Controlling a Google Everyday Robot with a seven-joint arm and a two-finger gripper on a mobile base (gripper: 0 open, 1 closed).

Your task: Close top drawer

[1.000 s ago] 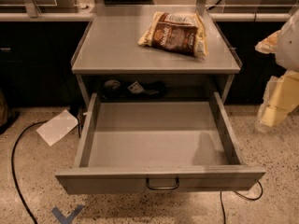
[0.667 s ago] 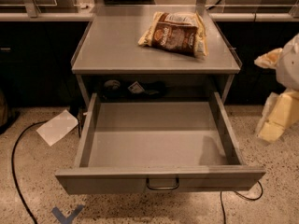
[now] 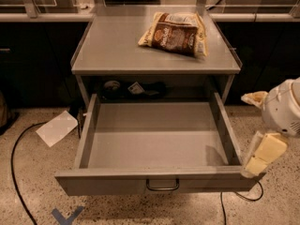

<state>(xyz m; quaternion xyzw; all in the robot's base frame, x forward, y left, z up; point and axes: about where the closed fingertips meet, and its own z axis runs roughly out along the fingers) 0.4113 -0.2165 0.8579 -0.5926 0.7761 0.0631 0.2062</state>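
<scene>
The top drawer [image 3: 105, 183] is a wide grey metal drawer, pulled far out of the grey cart toward the camera, and its tray is empty. A small wire loop handle [image 3: 162, 185] sits at the centre of its front. My gripper [image 3: 262, 154], cream-coloured below a white wrist [image 3: 283, 108], is at the right. It hangs right by the drawer's front right corner, at the level of the drawer front. I cannot tell whether it touches the drawer.
A brown and yellow snack bag [image 3: 174, 33] lies on the cart's top [image 3: 117, 50]. Dark items [image 3: 133, 89] sit in the gap behind the drawer. A white paper [image 3: 57, 127], a black cable [image 3: 16, 172] and blue tape [image 3: 68, 215] lie on the speckled floor.
My gripper has moved down and to the left, from beside the cart's right side to the drawer's front right corner. The drawer has not moved.
</scene>
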